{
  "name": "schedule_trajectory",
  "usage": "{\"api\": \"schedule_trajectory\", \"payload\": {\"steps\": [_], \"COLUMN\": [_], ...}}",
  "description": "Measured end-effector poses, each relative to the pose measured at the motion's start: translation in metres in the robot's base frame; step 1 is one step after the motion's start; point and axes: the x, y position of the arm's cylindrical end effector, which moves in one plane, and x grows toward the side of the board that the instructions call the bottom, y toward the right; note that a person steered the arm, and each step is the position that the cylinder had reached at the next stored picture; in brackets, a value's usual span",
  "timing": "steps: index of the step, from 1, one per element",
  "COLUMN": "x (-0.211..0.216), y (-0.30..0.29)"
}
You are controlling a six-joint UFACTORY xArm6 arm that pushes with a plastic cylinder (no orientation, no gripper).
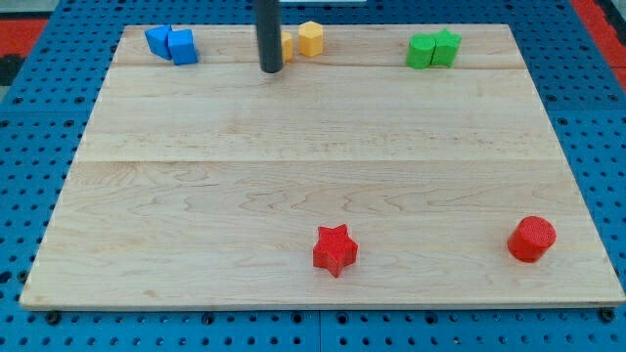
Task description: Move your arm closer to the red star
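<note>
My tip (271, 69) is sitting at the view's top, holding nothing, beside the yellow blocks (310, 38). The red plastic star (335, 249) is lying well apart, bottom centre; overshooting risks knocking it.

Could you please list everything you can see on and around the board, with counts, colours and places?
red star: 1, red, near the view's bottom edge, slightly right of centre
red cylinder: 1, red, view's bottom right
blue blocks: 2, blue, touching, view's top left; shapes unclear
yellow block: 1, yellow, view's top centre
orange-yellow block: 1, mostly hidden behind the rod, left of the yellow block
green blocks: 2, green, touching, view's top right; one looks star-like
wooden board: 1, light wood
pegboard base: 1, blue, around the board
my tip: 1, dark rod end, view's top, beside the yellow pair, far from the red star
</note>
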Motion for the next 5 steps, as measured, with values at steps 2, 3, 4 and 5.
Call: {"api": "schedule_trajectory", "payload": {"steps": [2,3,4,5], "x": [-0.026,-0.027,-0.027,-0.003], "y": [-0.001,0.023,0.013,0.000]}}
